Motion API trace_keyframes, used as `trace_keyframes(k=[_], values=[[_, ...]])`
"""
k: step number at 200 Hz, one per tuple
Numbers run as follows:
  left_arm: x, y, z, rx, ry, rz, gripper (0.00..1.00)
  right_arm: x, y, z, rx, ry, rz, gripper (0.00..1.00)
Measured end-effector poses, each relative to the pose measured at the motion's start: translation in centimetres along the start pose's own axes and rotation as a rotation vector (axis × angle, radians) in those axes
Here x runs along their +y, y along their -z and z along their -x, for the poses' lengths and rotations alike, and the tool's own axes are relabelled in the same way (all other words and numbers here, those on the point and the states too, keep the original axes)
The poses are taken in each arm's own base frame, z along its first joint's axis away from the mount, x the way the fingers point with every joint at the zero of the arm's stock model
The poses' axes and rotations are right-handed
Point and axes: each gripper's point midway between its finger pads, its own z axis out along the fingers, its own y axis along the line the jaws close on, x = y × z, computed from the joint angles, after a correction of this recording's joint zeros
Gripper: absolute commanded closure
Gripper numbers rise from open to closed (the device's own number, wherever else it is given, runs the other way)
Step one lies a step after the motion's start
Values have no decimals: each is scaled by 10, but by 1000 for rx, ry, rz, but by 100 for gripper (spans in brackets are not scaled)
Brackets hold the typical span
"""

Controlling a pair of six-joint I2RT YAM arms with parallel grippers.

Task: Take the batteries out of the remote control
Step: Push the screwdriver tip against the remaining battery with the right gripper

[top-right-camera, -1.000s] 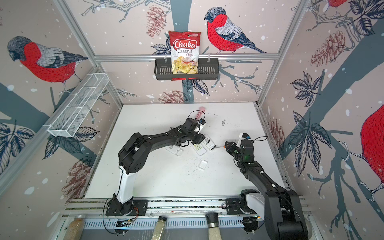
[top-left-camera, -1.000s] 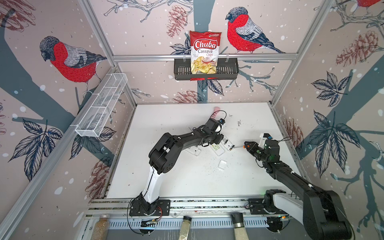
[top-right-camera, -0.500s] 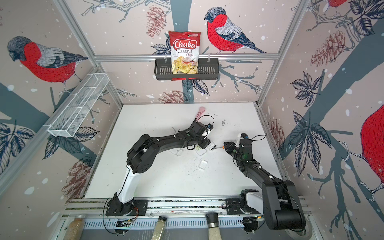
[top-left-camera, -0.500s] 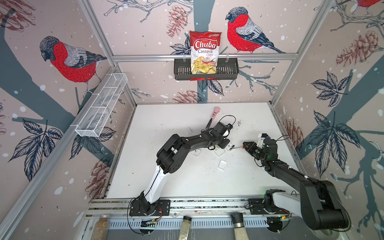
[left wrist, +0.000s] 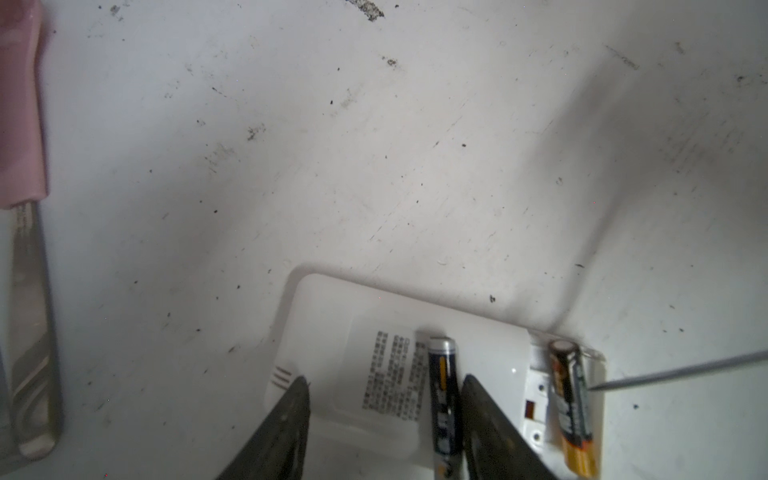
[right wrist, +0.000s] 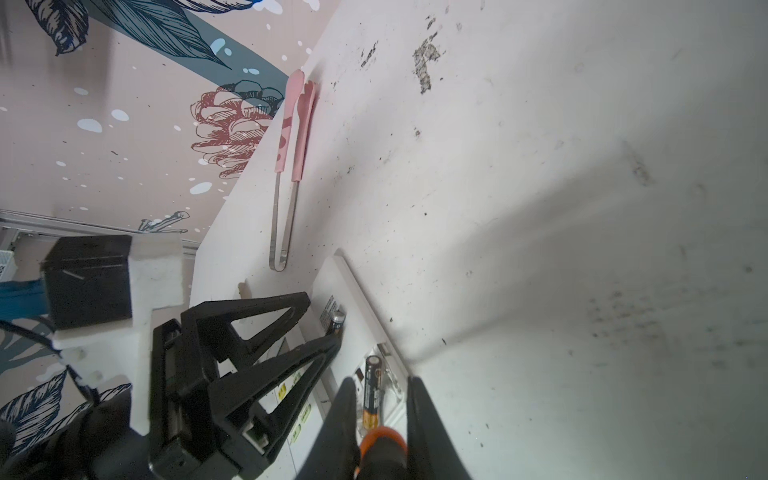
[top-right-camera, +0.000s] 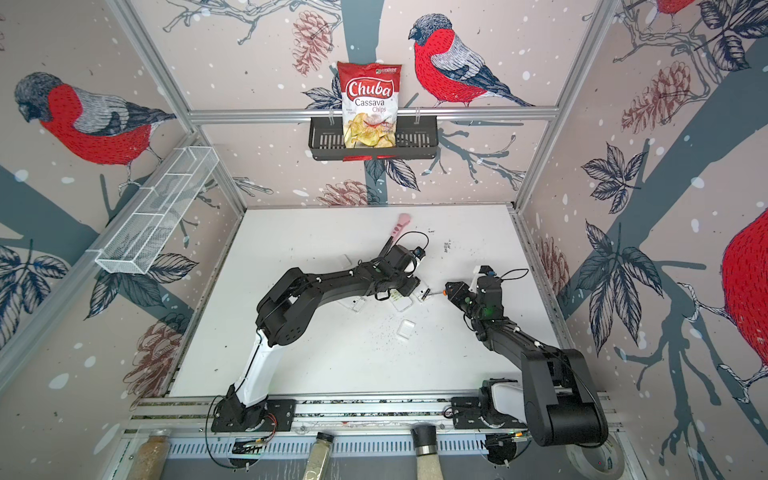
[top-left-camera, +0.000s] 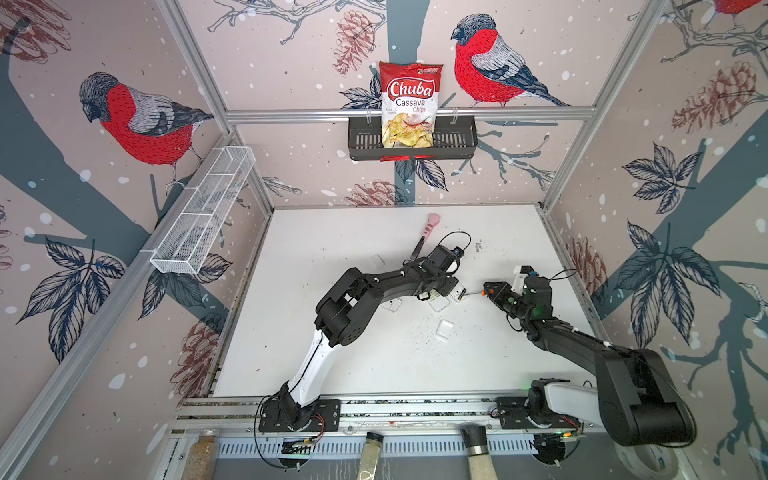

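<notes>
A white remote control (left wrist: 332,332) lies back up on the table. A dark blue battery (left wrist: 442,399) lies loose on its back, and an orange-and-black battery (left wrist: 571,403) sits in the open compartment at its end. My left gripper (left wrist: 385,380) stands open over the remote's back, with the blue battery just inside one finger. My right gripper (right wrist: 381,381) is shut on the orange-handled screwdriver (right wrist: 380,440). The screwdriver's thin metal shaft (left wrist: 673,368) points its tip at the side of the compartment battery (right wrist: 372,390). In both top views the left gripper (top-left-camera: 451,291) and right gripper (top-left-camera: 492,286) face each other mid-table.
Pink-handled tongs (top-left-camera: 430,224) lie behind the left gripper, near the back wall. Small white plastic pieces (top-left-camera: 444,328) lie around the remote. A black wall basket (top-left-camera: 457,141) holds a chips bag, and a wire basket (top-left-camera: 203,216) hangs on the left wall.
My left arm has swung to the right and its gripper has come down over the remote. The right gripper with the screwdriver has hardly moved.
</notes>
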Motion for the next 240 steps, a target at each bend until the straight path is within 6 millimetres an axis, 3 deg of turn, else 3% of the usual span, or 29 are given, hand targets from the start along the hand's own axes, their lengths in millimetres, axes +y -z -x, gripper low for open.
trace_keyframes(k=[110,169,240], values=[[6,-4,3,-48,31,-11,43,16,-14,-16,53,6,53,100],[13,-2,-1,-45,60,-21,43,34,-13,-18,54,18,104,100],[24,6,-8,-28,79,-14,44,28,-20,-26,85,9,84,100]])
